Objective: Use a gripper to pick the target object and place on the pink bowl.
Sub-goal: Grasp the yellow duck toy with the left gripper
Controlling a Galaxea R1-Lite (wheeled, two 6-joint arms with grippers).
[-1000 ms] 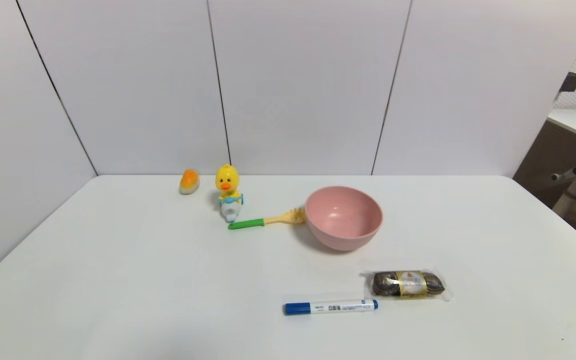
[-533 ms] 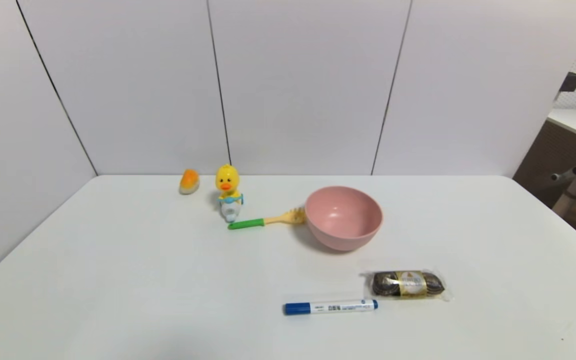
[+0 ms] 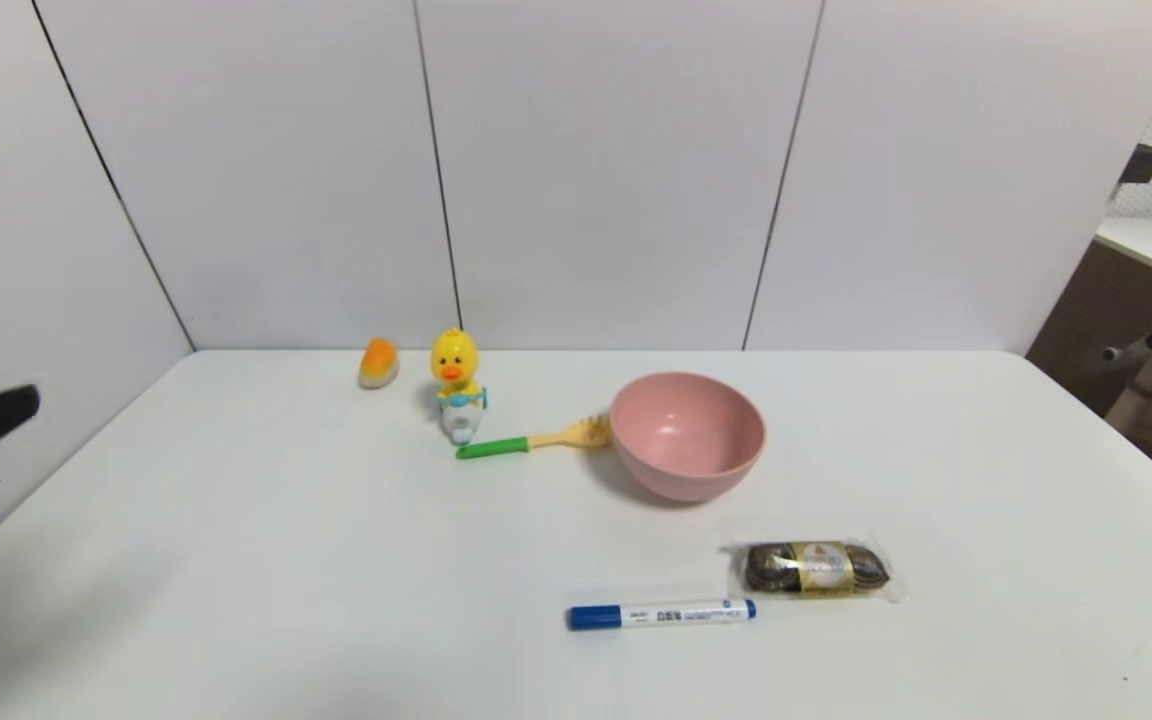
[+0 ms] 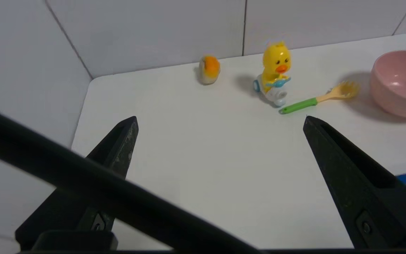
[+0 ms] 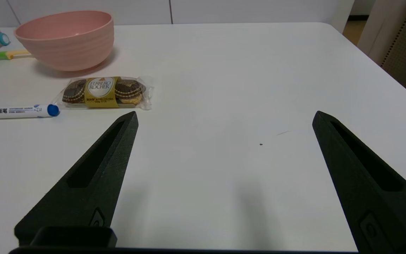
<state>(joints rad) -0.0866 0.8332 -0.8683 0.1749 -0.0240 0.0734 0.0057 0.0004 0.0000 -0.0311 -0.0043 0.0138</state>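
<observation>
Head view, target: small yellow plastic duck toy (image 3: 455, 362), upright on the white surface (image 3: 356, 560), beside the green-handled yellow fork (image 3: 496, 448).
Destination: round matte pink plastic bowl (image 3: 686, 480), on the robot's right of the duck.
Step in hand: approach, judged; duck ungrasped.
Left gripper (image 4: 220, 120): at the left side of the surface; jaws wide, holding nothing.
Next move: advance to the duck, straddle its body, then close.
Right gripper (image 5: 225, 114): apparently idle, above the right part of the surface; jaws wide, empty.
Cut off: bowl in left wrist view; duck in right wrist view.
Obscured: a black bar crosses one left jaw.
</observation>
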